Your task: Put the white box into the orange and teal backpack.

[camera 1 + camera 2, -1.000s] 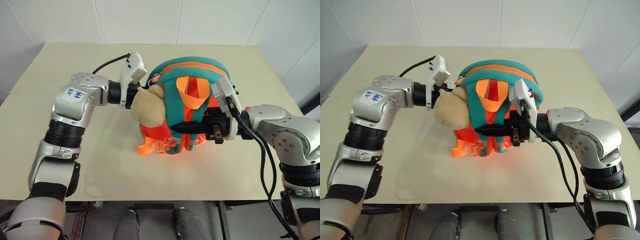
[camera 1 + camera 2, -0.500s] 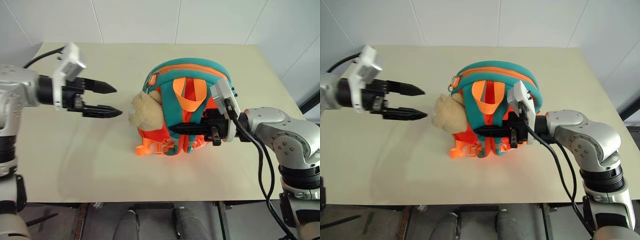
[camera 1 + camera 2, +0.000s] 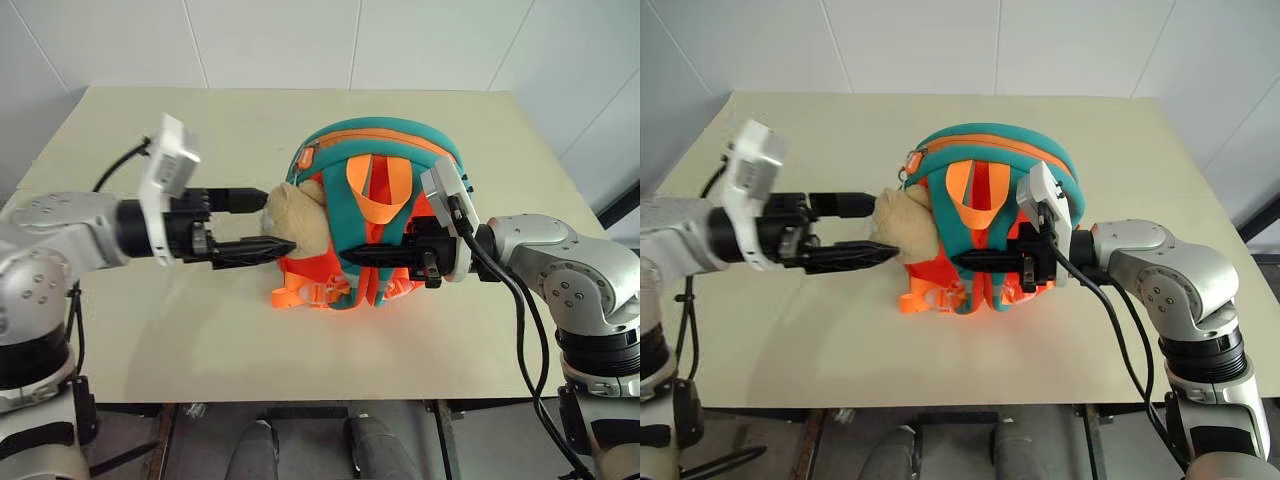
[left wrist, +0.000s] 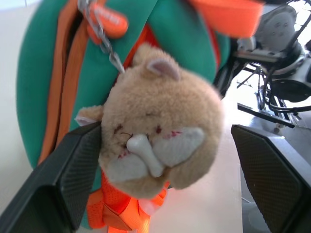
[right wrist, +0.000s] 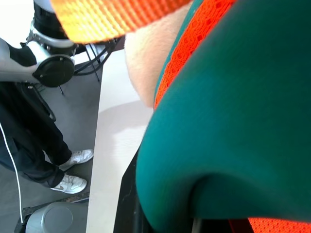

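The orange and teal backpack point(image 3: 375, 160) stands upright in the middle of the table, its straps facing me and its tan plush head point(image 3: 298, 222) hanging on its left side. My left gripper point(image 3: 279, 221) is open, with one finger on each side of the plush head point(image 4: 155, 131). One finger point(image 4: 73, 165) rests against the head and the other finger point(image 4: 272, 170) stands apart from it. My right gripper point(image 3: 350, 257) is shut on a teal strap point(image 5: 233, 136) at the backpack's front. The white box is out of view.
The beige table point(image 3: 150, 330) has bare surface to the left of and in front of the backpack. Its front edge point(image 3: 300, 400) lies close below my arms. A person's dark trouser legs and pale shoes point(image 5: 73, 170) stand on the floor beside the table.
My left gripper left the backpack's top, opened and swung out to the left. It then came back with its open fingers around the plush head. The right gripper kept its hold.
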Robot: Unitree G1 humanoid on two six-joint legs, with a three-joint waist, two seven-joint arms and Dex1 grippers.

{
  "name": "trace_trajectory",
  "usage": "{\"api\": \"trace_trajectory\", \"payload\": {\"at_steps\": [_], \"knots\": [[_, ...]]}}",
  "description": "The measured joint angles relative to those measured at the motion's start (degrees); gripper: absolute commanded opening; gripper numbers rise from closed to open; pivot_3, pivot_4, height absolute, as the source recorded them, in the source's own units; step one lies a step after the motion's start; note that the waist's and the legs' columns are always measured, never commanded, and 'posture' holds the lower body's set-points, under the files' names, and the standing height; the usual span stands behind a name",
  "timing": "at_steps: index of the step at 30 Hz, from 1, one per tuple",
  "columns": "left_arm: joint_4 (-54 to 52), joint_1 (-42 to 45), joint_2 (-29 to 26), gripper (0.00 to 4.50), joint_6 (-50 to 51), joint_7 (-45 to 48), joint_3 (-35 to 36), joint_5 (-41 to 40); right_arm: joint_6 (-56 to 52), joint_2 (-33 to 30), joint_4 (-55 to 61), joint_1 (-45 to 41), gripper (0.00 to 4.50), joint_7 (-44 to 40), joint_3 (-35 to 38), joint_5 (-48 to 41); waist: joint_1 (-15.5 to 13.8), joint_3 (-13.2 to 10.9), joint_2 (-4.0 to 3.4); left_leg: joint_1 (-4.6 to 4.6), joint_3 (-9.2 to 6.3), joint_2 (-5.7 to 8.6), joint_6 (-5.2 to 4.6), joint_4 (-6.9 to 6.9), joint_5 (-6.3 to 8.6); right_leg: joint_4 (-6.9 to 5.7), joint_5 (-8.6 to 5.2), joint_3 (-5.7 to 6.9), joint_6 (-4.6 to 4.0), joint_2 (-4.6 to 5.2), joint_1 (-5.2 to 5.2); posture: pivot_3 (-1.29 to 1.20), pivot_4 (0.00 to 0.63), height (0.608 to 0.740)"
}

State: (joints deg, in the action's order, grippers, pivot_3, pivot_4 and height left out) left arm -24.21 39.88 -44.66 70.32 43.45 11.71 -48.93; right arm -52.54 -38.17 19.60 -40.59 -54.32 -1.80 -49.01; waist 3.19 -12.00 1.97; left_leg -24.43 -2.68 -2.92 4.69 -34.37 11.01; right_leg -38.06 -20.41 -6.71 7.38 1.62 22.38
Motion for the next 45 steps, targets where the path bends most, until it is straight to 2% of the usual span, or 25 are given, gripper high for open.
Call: {"api": "trace_trajectory", "payload": {"at_steps": [8, 10, 12, 24, 28, 32, 38, 42, 45], "knots": [[2.2, 3.8, 1.4, 1.25, 3.9, -4.1, -1.1, -1.9, 1.3, 1.3, 0.3, 1.1, 0.00, -0.1, 0.6, -0.8, -0.1, 0.0, 0.00, -0.01, 0.00, 0.01, 0.00, 0.08, 0.00, 0.09, 0.00, 0.00, 0.00, 0.00, 0.00, 0.00, 0.150, 0.740], [2.8, 4.4, 1.4, 0.84, 4.8, -4.3, -1.1, -2.8, 2.0, 1.7, 0.6, 2.3, 0.00, -0.1, 1.1, -1.0, -0.1, 0.0, 0.00, -0.02, 0.00, 0.01, 0.00, 0.09, 0.00, 0.10, 0.00, 0.01, 0.00, 0.00, 0.00, 0.00, 0.150, 0.740], [3.5, 5.3, 1.4, 0.64, 5.6, -4.5, -1.0, -3.8, 3.0, 2.3, 0.8, 3.4, 0.00, -0.1, 1.5, -1.3, -0.1, 0.0, 0.00, -0.02, 0.00, 0.01, 0.01, 0.10, 0.00, 0.11, 0.00, 0.01, 0.00, 0.00, 0.00, 0.00, 0.150, 0.740], [17.2, 13.2, -1.6, 0.52, 7.9, -3.7, 4.2, -9.4, 5.0, 3.4, 6.4, 9.5, 0.00, 3.2, 4.7, -4.5, -0.1, 0.0, 0.00, -0.02, -0.01, 0.01, 0.01, 0.13, 0.00, 0.11, 0.00, 0.03, -0.01, 0.01, 0.03, 0.00, 0.150, 0.740], [22.6, 10.6, -7.1, 0.51, 5.1, -0.2, 3.3, -6.6, 5.0, 3.6, 7.5, 10.5, 0.00, 4.8, 4.6, -5.2, 0.2, 0.0, -0.01, 0.04, 0.05, 0.01, 0.02, 0.26, -0.01, 0.11, -0.02, -0.01, -0.04, 0.02, 0.06, 0.00, 0.150, 0.740], [28.0, 8.3, -10.9, 0.51, 1.7, 3.7, -2.0, -0.9, 5.0, 3.5, 8.0, 10.7, 0.00, 5.4, 4.6, -5.7, 0.0, 0.0, 0.00, 0.03, 0.04, 0.01, 0.03, 0.26, -0.02, 0.15, -0.03, 0.01, -0.06, 0.01, 0.07, 0.00, 0.150, 0.740], [29.8, 8.3, -14.4, 0.51, -3.1, 9.5, -10.4, 6.0, 5.0, 3.5, 8.2, 10.8, 0.00, 6.1, 4.6, -5.8, 0.1, 0.0, 0.00, 0.03, 0.06, 0.00, 0.03, 0.37, -0.01, 0.18, -0.05, 0.01, -0.10, 0.00, 0.09, 0.00, 0.150, 0.740], [31.6, 8.3, -15.1, 0.51, -6.8, 12.6, -18.3, 12.4, 5.0, 3.5, 8.2, 10.8, 0.00, 6.2, 4.6, -5.8, 0.0, 0.0, -0.01, 0.03, 0.07, 0.00, 0.03, 0.38, -0.01, 0.17, -0.06, 0.00, -0.11, 0.01, 0.10, 0.00, 0.150, 0.740], [33.2, 8.6, -13.6, 0.50, -9.2, 14.5, -24.3, 17.0, 5.0, 3.5, 8.2, 10.8, 0.00, 6.2, 4.5, -5.8, -0.1, 0.0, 0.00, 0.02, 0.07, 0.01, 0.03, 0.37, -0.01, 0.18, -0.06, 0.00, -0.11, 0.00, 0.09, 0.00, 0.150, 0.740]]}}
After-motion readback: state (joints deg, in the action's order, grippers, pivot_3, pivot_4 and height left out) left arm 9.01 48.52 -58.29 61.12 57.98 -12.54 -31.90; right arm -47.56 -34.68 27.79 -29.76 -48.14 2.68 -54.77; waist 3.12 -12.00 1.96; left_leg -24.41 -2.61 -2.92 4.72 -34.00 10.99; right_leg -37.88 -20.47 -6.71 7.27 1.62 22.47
